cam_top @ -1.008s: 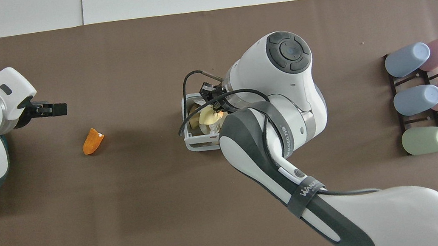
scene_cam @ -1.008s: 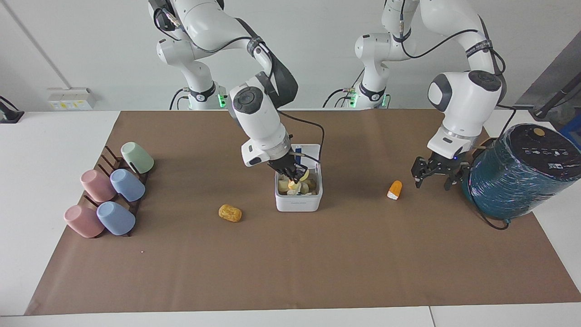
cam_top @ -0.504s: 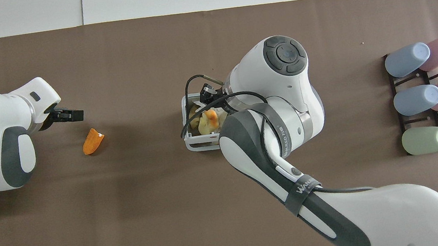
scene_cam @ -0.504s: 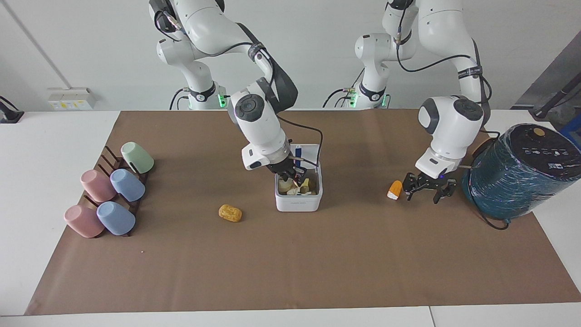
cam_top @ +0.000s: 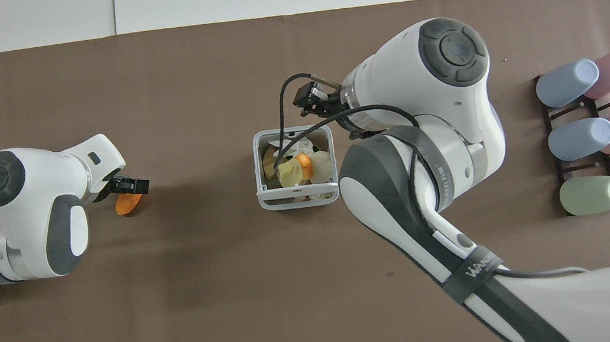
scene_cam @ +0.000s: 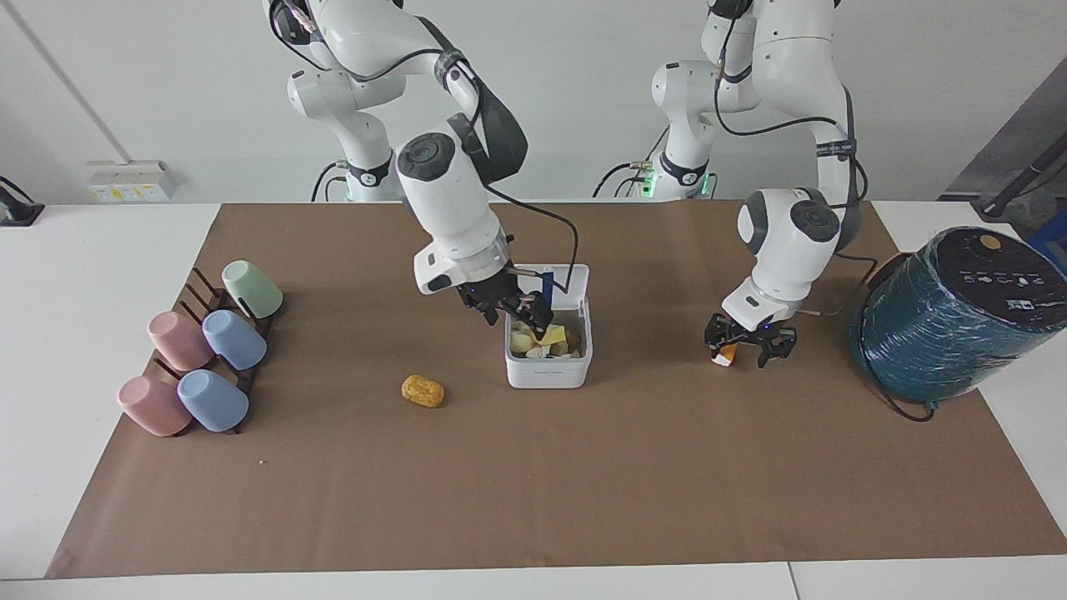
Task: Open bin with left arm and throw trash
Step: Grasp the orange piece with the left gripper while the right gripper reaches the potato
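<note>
Since a sec ago, your right gripper has come up out of the bin toward the right arm's end of the table – it now hangs just above the bin's rim, fingers spread, nothing in them. The pale yellow wedge it carried lies in the bin w/ other scraps. Your left gripper has swung away from the teal cylinder and dropped over the orange-and-white chunk; fingers spread, straddling the chunk, not pinching it as far as you can see.

Taking the bin as your ref: it sits mid-table, lid up on the side nearer the robots, blue strip showing inside. The golden-brown nugget lies on the table beside the bin toward the right arm's end, a bit farther from the robots. The chunk lies well apart from the bin toward the left arm's end – the teal cylinder further that way. A rack of pastel cups sits well apart from the bin at the right arm's end.
</note>
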You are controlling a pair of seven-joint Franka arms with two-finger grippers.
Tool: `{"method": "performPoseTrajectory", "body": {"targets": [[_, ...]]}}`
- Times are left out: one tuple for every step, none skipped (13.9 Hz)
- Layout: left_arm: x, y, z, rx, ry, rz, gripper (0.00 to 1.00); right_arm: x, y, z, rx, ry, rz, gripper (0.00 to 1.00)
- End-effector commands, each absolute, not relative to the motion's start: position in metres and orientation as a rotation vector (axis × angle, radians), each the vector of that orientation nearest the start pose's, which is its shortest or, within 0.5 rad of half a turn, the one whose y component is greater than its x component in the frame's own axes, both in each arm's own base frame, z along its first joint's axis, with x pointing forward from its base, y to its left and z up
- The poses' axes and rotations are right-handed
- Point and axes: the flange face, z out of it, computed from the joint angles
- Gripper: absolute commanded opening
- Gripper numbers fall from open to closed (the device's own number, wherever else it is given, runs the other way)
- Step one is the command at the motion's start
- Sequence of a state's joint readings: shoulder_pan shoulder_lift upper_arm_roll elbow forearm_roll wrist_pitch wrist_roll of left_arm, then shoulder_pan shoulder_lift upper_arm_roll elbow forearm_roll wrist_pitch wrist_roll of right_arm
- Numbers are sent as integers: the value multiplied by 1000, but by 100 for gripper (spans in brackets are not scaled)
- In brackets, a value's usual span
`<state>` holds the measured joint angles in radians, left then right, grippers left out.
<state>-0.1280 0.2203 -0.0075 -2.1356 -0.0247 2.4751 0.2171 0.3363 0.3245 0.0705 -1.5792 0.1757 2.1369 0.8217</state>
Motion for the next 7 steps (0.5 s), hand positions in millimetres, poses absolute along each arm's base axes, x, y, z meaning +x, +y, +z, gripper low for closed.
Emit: {"method": "performPoseTrajectory", "body": {"targets": [[557, -76, 317, -3093, 546, -201, 87, 640, 204, 478, -2861, 531, -200, 100], [555, -74, 316, -3091, 556, -194, 55, 647, 175, 472, -2910, 434, -223, 100], [553, -73, 314, -3090, 560, -189, 25, 649, 160, 463, -2946, 338, -233, 100], [553, -73, 315, -3088, 570, -189, 4, 650, 147, 444, -2979, 236, -233, 100], [553, -72, 316, -3089, 565, -189, 0, 650, 137, 425, -3008, 105, -251, 100], [554, -70, 317, -3090, 558, -186, 0, 648, 132, 405, -3025, -64, -260, 100], [556, -68, 318, -3089, 556, -191, 0, 647, 124, 390, -3028, -214, -275, 100]]}}
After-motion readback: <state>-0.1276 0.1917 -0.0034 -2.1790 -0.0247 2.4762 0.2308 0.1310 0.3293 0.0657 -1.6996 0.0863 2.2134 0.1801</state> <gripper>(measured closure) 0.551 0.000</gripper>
